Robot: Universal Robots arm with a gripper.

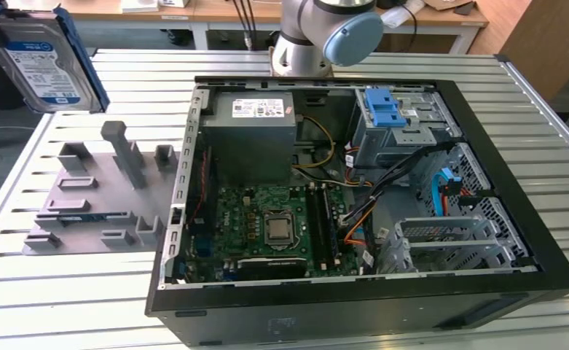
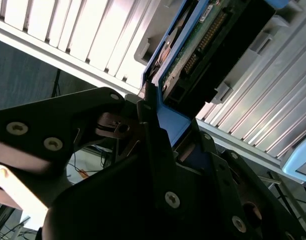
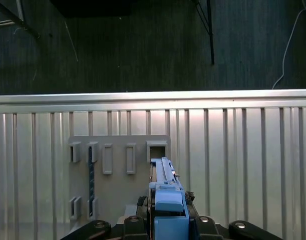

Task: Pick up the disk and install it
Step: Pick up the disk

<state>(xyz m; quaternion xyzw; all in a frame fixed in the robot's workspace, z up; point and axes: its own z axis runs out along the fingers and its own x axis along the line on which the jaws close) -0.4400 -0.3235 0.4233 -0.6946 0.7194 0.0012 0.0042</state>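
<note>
The gripper is closed firmly on the disk, held clear above the grey fixture plate.

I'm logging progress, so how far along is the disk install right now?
Done: pickup, it seems. The disk is up above the grey holder, at the exterior view's left. In hand: in the second wrist view the gripper is shut on the disk's blue rail. Left: installing it, since the disk is outside the open computer case.
</note>
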